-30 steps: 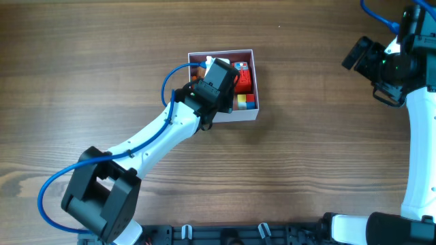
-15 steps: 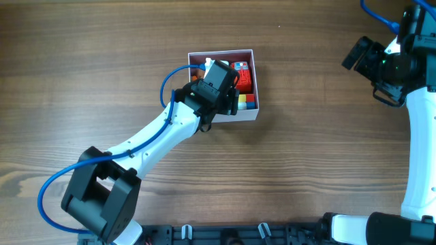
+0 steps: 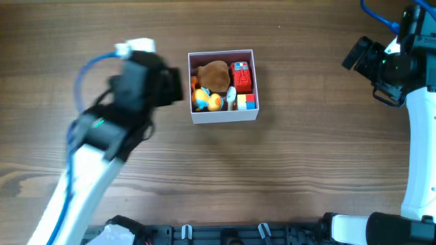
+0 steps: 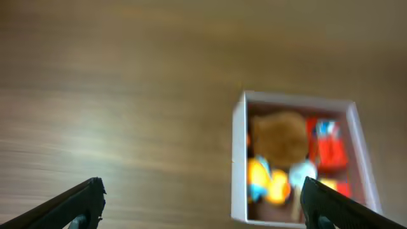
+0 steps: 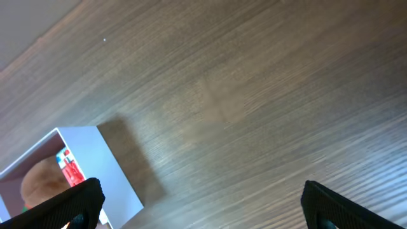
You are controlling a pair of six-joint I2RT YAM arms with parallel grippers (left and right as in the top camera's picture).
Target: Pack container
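Note:
The container [image 3: 225, 116] is a white-walled square box on the wooden table, holding a brown plush [image 3: 214, 75], a red block toy [image 3: 242, 76], a yellow duck [image 3: 206, 101] and a small coloured cube [image 3: 246, 102]. My left gripper [image 3: 176, 87], blurred by motion, hangs just left of the box. In its wrist view the left gripper [image 4: 202, 191] is open and empty, with the container [image 4: 240, 165] ahead and to the right. My right gripper [image 3: 357, 53] sits far right, away from the box. The right gripper [image 5: 202, 191] is open over bare wood, with the container [image 5: 95, 159] at lower left.
The brown wooden table [image 3: 306, 170] surrounds the box on all sides. The right arm's white link [image 3: 419, 150] runs down the right edge. A black rail [image 3: 225, 235] lies along the front edge.
My left gripper has opened and pulled out of the container to the left, uncovering the toys inside. The right arm has not moved.

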